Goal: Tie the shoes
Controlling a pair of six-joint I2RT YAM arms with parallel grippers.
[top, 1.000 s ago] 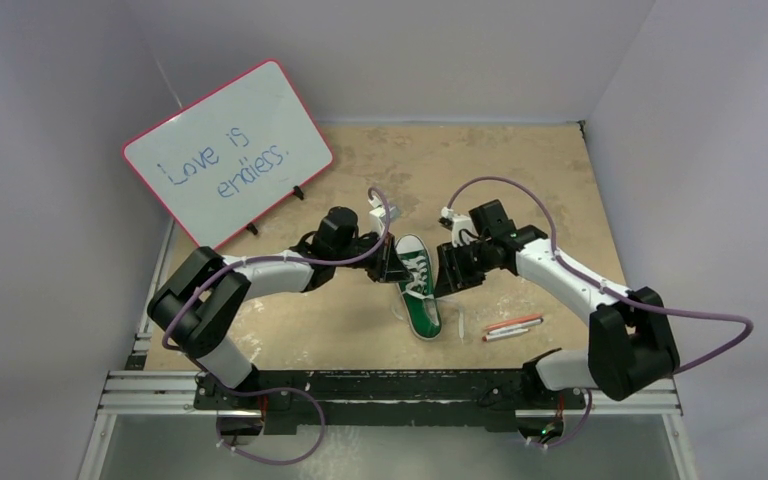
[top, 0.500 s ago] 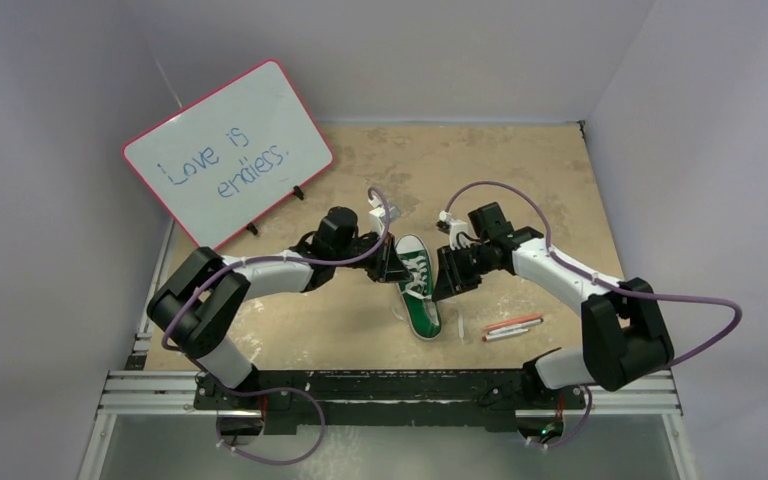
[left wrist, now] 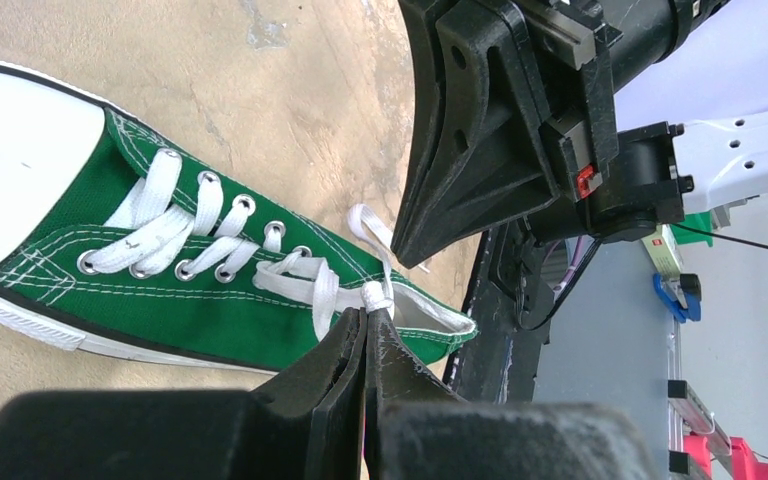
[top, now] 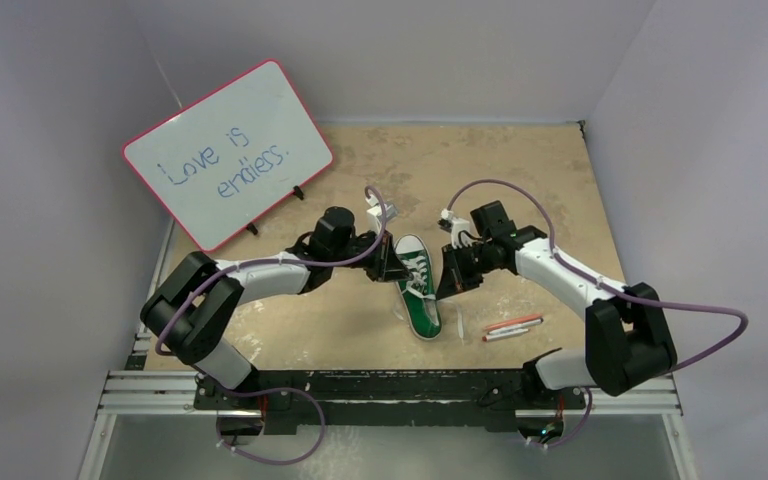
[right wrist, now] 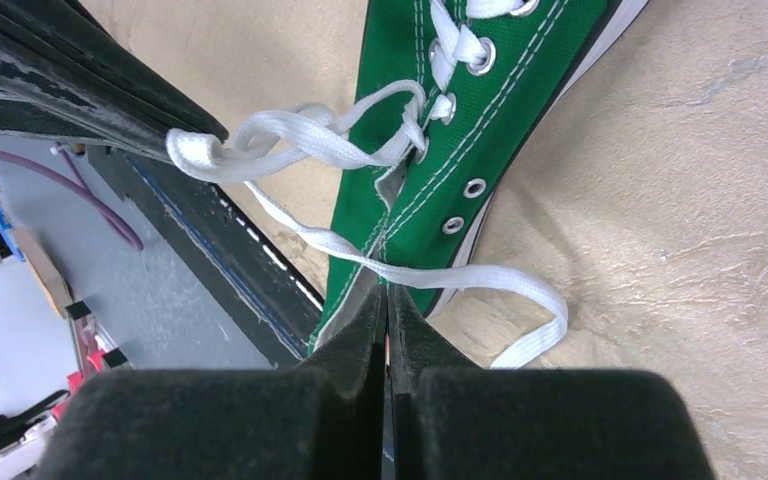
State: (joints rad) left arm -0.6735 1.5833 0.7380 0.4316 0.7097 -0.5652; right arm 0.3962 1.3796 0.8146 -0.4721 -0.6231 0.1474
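From above, the green sneaker (top: pixel 420 292) sits mid-worktop, nearer the front edge. Left wrist: the left gripper (left wrist: pixel 365 325) is clamped tight on a white lace loop (left wrist: pixel 376 294). Right wrist: the right gripper (right wrist: pixel 387 305) is fully closed at the trailing lace (right wrist: pixel 480 274), hold unclear.

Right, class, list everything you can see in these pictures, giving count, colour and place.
sneaker: one, green with white toe cap and sole, table centre
laces: one set, white, untied, trailing from the sneaker
whiteboard: one, pink-edged, blue writing, propped far left
pens: three, one orange-red and two white, right of the sneaker
table: one, tan
left gripper: one, black, shut on the laces
right gripper: one, black, shut beside the laces
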